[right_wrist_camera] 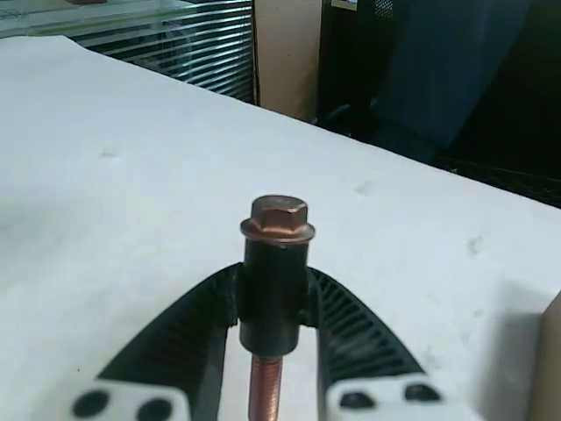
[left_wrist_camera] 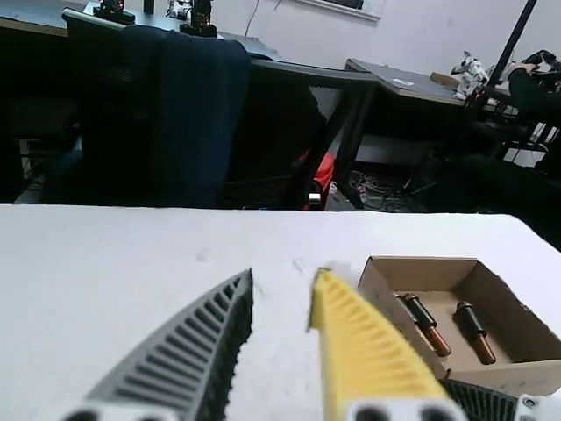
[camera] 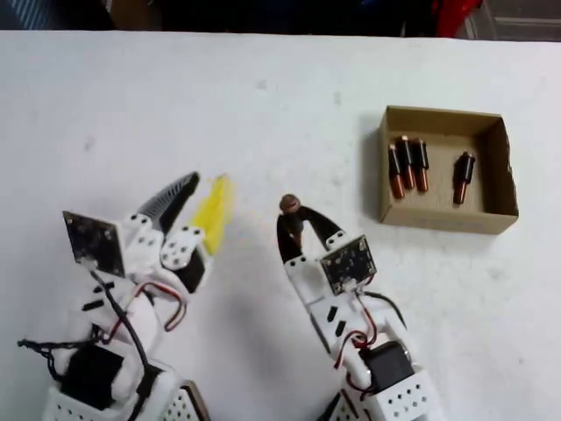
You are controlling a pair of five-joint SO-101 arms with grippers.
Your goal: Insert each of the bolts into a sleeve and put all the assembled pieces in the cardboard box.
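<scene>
My right gripper (right_wrist_camera: 273, 303) is shut on an assembled piece, a copper bolt (right_wrist_camera: 278, 219) seated in a black sleeve (right_wrist_camera: 272, 298), held upright above the table. From above, this piece (camera: 290, 210) sits at the table's middle, left of the cardboard box (camera: 445, 118). Several assembled pieces (camera: 408, 167) lie inside the box, two of them (left_wrist_camera: 447, 324) visible in the left wrist view. My left gripper (camera: 200, 200) is open at the left with nothing between its grey finger (left_wrist_camera: 197, 346) and yellow finger (left_wrist_camera: 359, 346).
The white table (camera: 219, 96) stretches wide behind both arms. Chairs and desks stand beyond the table's far edge (left_wrist_camera: 219, 208).
</scene>
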